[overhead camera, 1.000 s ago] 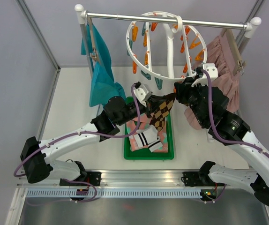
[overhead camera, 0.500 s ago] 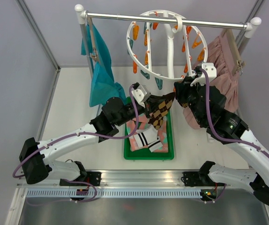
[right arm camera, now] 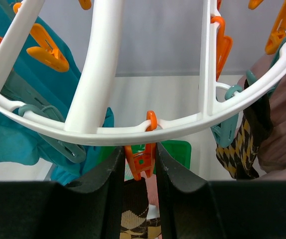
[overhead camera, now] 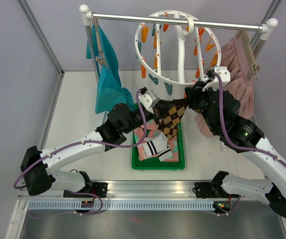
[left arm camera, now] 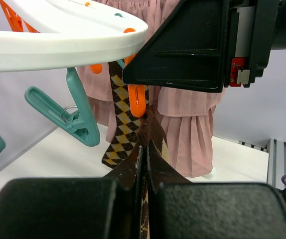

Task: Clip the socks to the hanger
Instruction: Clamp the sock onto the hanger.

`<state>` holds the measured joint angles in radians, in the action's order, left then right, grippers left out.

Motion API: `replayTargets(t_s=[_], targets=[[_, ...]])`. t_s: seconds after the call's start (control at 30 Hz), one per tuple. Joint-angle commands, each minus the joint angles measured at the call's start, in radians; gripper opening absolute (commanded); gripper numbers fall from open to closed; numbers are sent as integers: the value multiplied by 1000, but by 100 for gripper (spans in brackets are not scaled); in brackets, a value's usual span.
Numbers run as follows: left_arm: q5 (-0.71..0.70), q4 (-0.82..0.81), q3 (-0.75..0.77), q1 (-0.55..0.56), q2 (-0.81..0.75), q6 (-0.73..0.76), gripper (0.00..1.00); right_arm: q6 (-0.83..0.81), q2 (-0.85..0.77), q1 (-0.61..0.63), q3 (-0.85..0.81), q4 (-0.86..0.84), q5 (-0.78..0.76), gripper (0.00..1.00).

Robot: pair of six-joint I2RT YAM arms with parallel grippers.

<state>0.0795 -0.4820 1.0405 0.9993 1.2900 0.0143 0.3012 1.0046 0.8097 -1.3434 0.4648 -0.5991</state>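
Brown argyle sock (overhead camera: pixel 171 121) hangs just under the front rim of the hanger (right arm camera: pixel 183 124), above the green tray (overhead camera: pixel 157 166). The left hand (left arm camera: pixel 144 152) is closed on its upper end. The right hand (right arm camera: pixel 139 159) squeezes an orange clip (right arm camera: pixel 139 165) at its top.

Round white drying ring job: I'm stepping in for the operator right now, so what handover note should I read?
Left gripper: shut on a brown-black-cream argyle sock, lifted just below the round white plastic drying ring.
Right gripper: shut on an orange plastic clip on the ring's rim.
Done: a second argyle sock seems to hang from the rim beside a teal clip.
To do: feed the held sock into the orange clip, then hang the white striped sock and pink sock lying in the green tray.
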Motion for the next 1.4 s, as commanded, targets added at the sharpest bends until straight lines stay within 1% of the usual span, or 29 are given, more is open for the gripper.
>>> replayTargets(t_s=[0.0, 0.23, 0.5, 0.93, 1.03, 1.37], targets=[[-20, -53, 26, 4, 8, 26, 2, 16, -1, 3, -40, 1, 2, 0], [-75, -44, 29, 5, 20, 21, 2, 18, 0, 2, -54, 6, -1, 0], [-121, -87, 12, 4, 15, 10, 2, 16, 6, 2, -57, 14, -14, 0], [-84, -135, -28, 12, 5, 3, 2, 36, 15, 3, -56, 15, -42, 0], [-40, -130, -25, 13, 8, 9, 2, 42, 17, 2, -56, 6, -48, 0], [-50, -196, -43, 28, 17, 6, 2, 64, 26, 3, -60, 11, -51, 0]])
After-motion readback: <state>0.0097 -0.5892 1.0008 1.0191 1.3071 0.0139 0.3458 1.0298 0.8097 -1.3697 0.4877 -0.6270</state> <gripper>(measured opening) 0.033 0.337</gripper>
